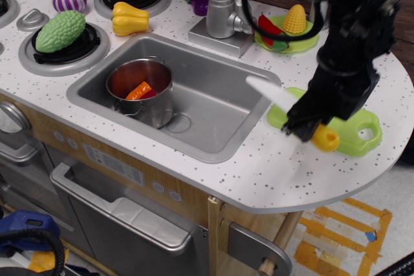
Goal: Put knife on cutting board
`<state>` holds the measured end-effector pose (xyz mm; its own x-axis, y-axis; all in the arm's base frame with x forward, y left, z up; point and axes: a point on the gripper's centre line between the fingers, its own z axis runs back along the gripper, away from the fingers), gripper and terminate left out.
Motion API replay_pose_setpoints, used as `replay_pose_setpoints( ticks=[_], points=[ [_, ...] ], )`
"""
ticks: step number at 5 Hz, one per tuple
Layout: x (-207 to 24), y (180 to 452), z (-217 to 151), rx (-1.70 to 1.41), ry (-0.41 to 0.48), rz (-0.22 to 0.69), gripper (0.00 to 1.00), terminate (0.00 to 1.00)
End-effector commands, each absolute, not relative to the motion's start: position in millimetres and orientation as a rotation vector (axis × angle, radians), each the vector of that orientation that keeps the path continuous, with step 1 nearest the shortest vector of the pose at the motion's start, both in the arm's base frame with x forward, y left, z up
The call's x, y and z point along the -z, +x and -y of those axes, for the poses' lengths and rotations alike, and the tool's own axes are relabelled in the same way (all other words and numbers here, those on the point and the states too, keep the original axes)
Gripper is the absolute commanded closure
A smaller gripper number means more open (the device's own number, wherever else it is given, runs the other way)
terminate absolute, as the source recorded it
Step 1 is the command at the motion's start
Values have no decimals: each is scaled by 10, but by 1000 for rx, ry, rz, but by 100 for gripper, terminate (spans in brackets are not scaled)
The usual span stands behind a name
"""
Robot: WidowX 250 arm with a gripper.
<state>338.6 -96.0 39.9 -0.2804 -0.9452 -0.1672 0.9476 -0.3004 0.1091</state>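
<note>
1. Clamping is seen at the black gripper, whose fingers are closed on the small toy knife with white pointed plastic blade and yellow handle.
2. The knife is held lifted above the table, blade toward the sink.
3. The flat lime-green plastic cutting board is overlapped by the handle end.

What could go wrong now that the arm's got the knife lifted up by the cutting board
1. The gripper holds the knife near its yellow handle, so the long white blade sticks out sideways over the sink; a slip could drop it in there.
2. The cutting board is partly hidden under the arm, so judging a flat placement is harder.
3. The board sits near the counter edge; a sloppy release could send the knife off.
</note>
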Motion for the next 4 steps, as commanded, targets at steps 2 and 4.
replay_pose_setpoints(
  ticks=[2,4],
  points=[
    [-455,3892,959,1905,275,138,100,0],
    [-398,3941,1005,1920,295,198,0,0]
  ],
)
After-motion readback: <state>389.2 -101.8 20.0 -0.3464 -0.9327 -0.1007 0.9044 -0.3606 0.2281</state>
